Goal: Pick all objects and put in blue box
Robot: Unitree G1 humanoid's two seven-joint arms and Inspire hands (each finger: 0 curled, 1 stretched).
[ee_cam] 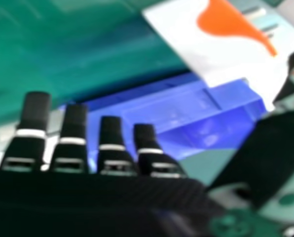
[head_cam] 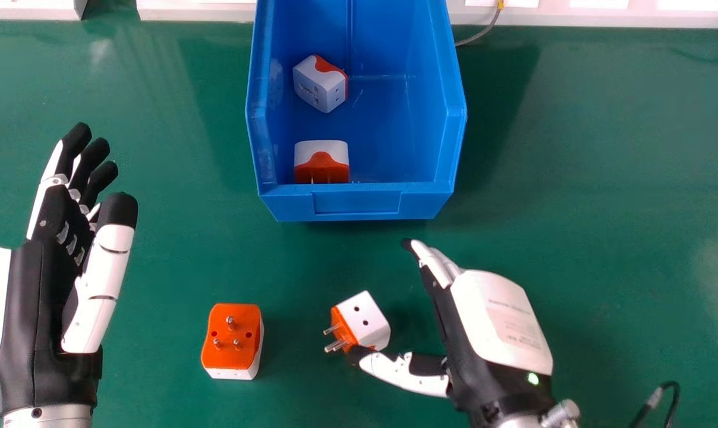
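In the head view my left hand (head_cam: 44, 267) stays at the left, fingers straight, holding nothing. My right hand (head_cam: 496, 333) is open at the lower right, its thumb tip at the near edge of a white and orange plug adapter (head_cam: 368, 318); contact cannot be told. In the right hand view my right hand (ee_cam: 110, 153) has straight fingers, with the adapter (ee_cam: 186, 37) beyond them near the thumb. Another adapter (head_cam: 232, 337) stands prongs up, left of it. The blue box (head_cam: 359, 203) holds a tilted adapter (head_cam: 318, 85) and one at its front wall (head_cam: 321, 161).
The box stands on the green table (head_cam: 602, 196) beyond both hands, its front wall facing them. A black cable (head_cam: 662, 397) lies at the lower right. A pale ledge (head_cam: 180, 13) runs along the far edge, with a thin cord (head_cam: 481, 34) beside the box.
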